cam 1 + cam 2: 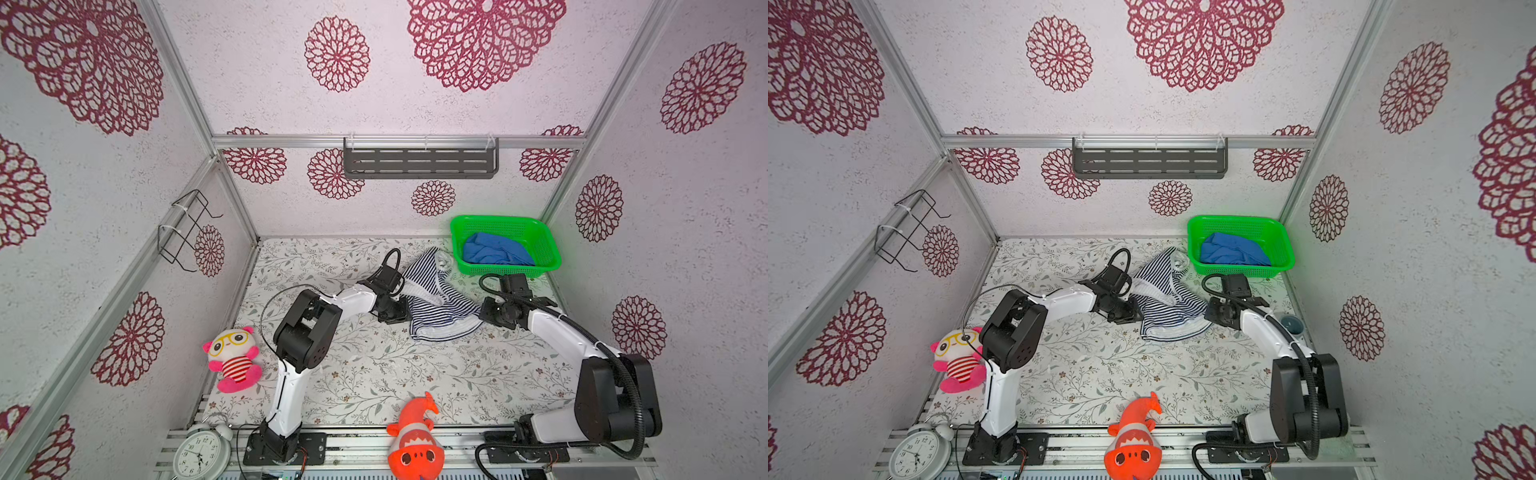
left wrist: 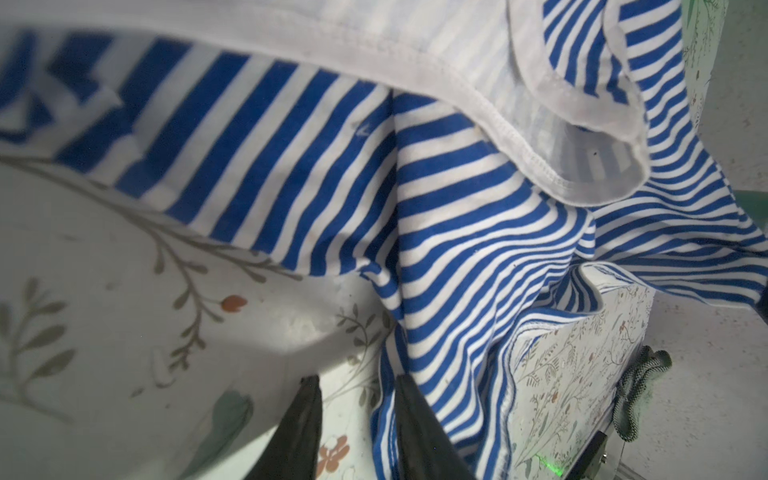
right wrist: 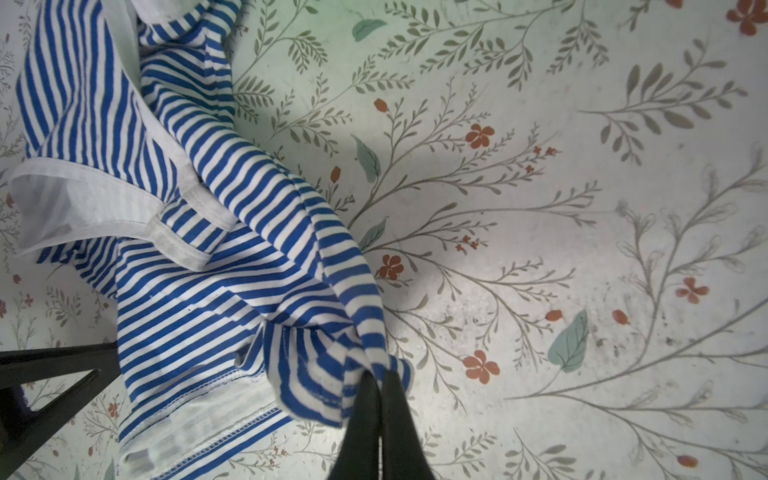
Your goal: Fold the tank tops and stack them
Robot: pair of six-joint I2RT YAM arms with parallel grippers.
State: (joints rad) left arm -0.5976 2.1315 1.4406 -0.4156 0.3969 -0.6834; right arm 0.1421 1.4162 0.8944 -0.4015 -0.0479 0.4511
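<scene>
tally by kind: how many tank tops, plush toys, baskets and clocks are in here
tank tops: 2 (striped tank top, blue tank top)
plush toys: 2 (pink plush toy, orange plush toy)
baskets: 1 (green basket)
clocks: 1 (alarm clock)
total: 6

- Left arm [image 1: 286,399]: white shells, black joint housings, thin black cable [image 1: 262,320].
- Right arm [image 1: 561,332]: same colours, thick ribbed black hose [image 1: 634,395].
- Left pincer [image 2: 356,380], right pincer [image 3: 378,376]: tapered black fingers [image 3: 392,419].
</scene>
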